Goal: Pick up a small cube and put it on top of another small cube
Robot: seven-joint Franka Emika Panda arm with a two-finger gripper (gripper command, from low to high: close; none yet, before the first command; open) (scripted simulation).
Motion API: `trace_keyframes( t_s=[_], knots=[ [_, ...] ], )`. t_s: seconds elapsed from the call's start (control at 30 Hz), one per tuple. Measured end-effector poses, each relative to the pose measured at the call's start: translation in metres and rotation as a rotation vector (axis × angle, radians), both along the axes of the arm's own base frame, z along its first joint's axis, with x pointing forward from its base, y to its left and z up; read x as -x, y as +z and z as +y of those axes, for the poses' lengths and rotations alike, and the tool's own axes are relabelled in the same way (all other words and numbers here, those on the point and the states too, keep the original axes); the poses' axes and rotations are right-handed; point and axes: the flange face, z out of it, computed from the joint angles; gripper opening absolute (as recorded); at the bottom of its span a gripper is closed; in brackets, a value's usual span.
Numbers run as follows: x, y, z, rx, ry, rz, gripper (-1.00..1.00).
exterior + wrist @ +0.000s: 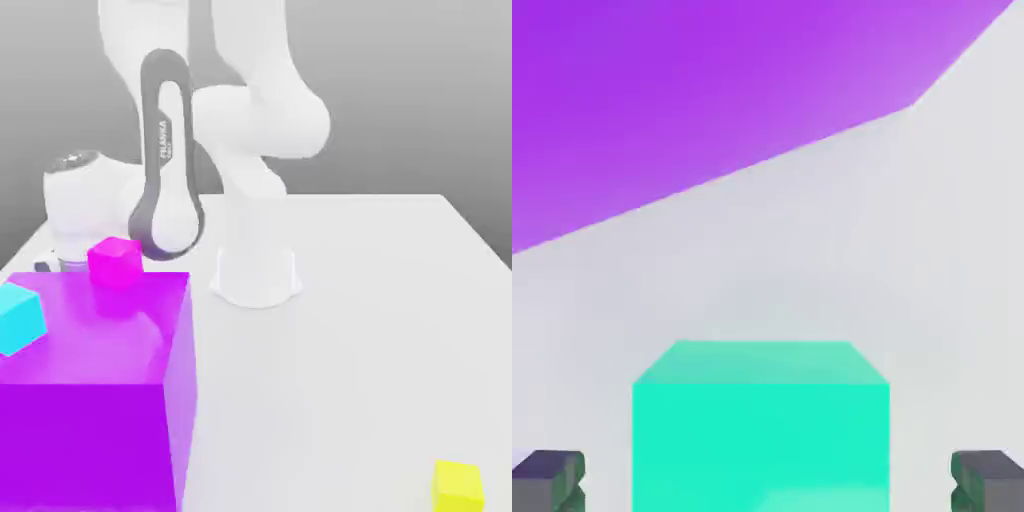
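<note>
— On the white bench, what sits where?

— At the exterior view's left stands a huge purple block, solid and opaque, with flat faces and sharp edges. Behind its far top edge is the small cube, magenta-pink there, plain and matte. A light cyan cube of about the same size shows against the block's left side, tilted a little.

— And the yellow cube?

— Well apart from all that, near the front at the exterior view's right, resting flat on the bench. Bright, plain, smooth-sided.

— Where is the arm?

— The white arm rises from a round base in the middle of the bench and folds down toward the exterior view's left, a glossy white shell with a dark grey band on one link. Its hand reaches down behind the purple block, just beside the pink cube.

— What about the jaws?

— They stand wide apart. In the hand view the small cube looks teal-green, a clean box shape with a lighter top face, and it lies between the two dark grey fingertips, with a gap on each side. Nothing is clamped. The purple block rises as a flat wall beyond it.
</note>
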Motion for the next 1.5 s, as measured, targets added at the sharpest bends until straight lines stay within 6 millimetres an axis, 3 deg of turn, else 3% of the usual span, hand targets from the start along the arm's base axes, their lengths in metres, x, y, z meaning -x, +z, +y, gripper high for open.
trace_keyframes(
  t_s=[0.23, 0.5, 0.6, 0.73, 0.8, 0.83, 0.9, 1.17, 1.33, 1.5],
  knots=[
    [-0.001, 0.001, 0.0, -0.001, 0.003, -0.002, -1.0],
    [0.001, 0.06, -0.003, -0.002, -0.015, -0.005, -1.0],
    [0.021, 0.076, -0.042, 0.029, -0.212, -0.028, -1.0],
    [0.072, 0.08, -0.097, 0.073, -0.512, -0.036, -1.0],
    [0.071, 0.084, -0.116, 0.103, -0.573, -0.043, -1.0],
    [0.064, 0.087, -0.124, 0.12, -0.587, -0.048, -1.0],
    [0.03, 0.092, -0.131, 0.153, -0.562, -0.062, -1.0],
    [-0.053, 0.115, -0.174, 0.309, -0.601, -0.125, -1.0],
    [-0.127, 0.131, -0.173, 0.399, -0.561, -0.182, -1.0],
    [-0.205, 0.148, -0.154, 0.489, -0.505, -0.26, -1.0]
  ],
)
